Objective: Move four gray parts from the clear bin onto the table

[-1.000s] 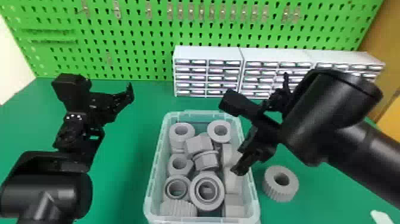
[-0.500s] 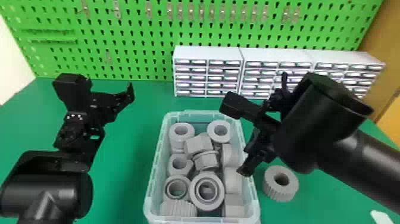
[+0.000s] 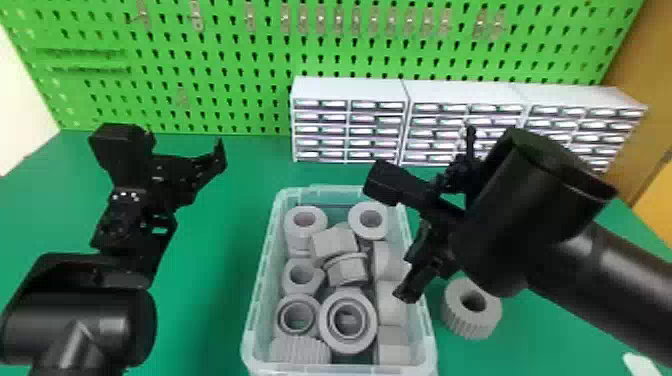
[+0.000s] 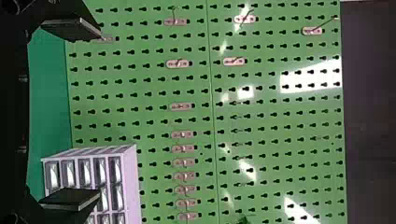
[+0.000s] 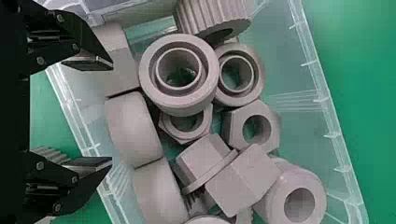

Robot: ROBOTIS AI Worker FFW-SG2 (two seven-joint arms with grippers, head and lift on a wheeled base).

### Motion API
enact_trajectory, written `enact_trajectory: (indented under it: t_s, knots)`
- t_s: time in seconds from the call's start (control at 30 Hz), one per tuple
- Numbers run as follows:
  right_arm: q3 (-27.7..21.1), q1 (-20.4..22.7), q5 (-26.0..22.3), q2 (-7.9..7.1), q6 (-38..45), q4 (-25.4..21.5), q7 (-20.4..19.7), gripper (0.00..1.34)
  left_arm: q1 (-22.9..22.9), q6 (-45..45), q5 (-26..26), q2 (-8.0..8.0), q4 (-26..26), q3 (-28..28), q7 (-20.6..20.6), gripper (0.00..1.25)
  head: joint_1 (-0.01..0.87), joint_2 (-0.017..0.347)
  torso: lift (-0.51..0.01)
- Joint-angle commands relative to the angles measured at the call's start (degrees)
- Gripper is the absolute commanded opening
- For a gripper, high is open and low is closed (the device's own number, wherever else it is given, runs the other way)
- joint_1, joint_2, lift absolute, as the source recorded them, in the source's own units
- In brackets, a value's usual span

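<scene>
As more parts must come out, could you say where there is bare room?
Bare table lies between the left arm and the clear bin; a narrower strip separates the bin from the white drawer cabinets. Crowded: inside the bin, among gray parts, and to its right, by the ribbed gray ring and right arm.

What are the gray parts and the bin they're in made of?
The gray parts look like matte plastic, perhaps 3D-printed, judging by their even, dull color. The bin seems to be clear, slightly glossy plastic: the green table shows through its ribbed walls.
</scene>
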Motion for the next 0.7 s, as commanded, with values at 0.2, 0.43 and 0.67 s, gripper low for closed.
enact_trajectory:
  t_s: [0.2, 0.43, 0.67]
  knots:
    - [0.9, 0.4, 0.5, 0.95, 0.0, 0.8, 0.0, 0.81, -0.2, 0.0, 0.0, -0.04, 0.1, -0.2, 0.0, 1.16, 0.686, 0.026, -0.05]
    - [2.4, -0.2, 0.9, 2.45, -1.0, 2.8, 0.0, 0.81, -0.5, 0.0, 0.0, -0.04, 0.4, -0.5, 0.0, 1.16, 0.686, 0.026, -0.05]
    - [2.1, 0.2, 1.4, 4.29, -2.3, 4.9, 0.0, 0.81, -0.8, 0.0, 0.0, -0.04, 0.5, -0.7, 0.0, 1.15, 0.686, 0.026, -0.05]
